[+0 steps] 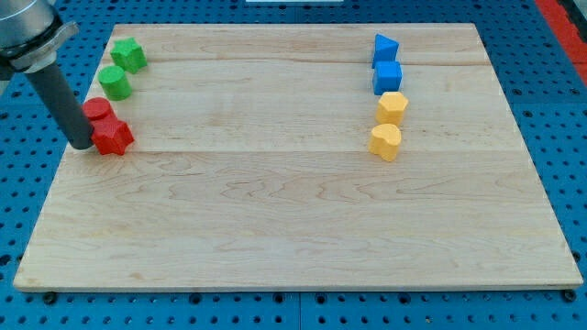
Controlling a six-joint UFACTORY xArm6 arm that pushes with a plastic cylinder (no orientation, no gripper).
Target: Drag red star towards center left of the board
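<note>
Red star (113, 137) touching my tip (83, 147) on tip's right; no pincer, nothing grasped.

Two green blocks are sitting at the far left of the wooden board (293, 229): a green star (129, 55) and a green cylinder (116, 82) just nearer. A red cylinder (96, 109) is sitting nearer again. Over on the right, a blue triangle-ish block (385, 47), blue cube (388, 77), yellow hexagon (392, 107) and yellow heart (386, 141) are lining up in a column.

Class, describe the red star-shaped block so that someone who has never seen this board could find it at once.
Start at the wooden board's left edge, where two green and two red blocks sit. The red star-shaped block is the lowest, touching the red round block above it. It alone of the red two has points, and my tip rests at its left.
</note>
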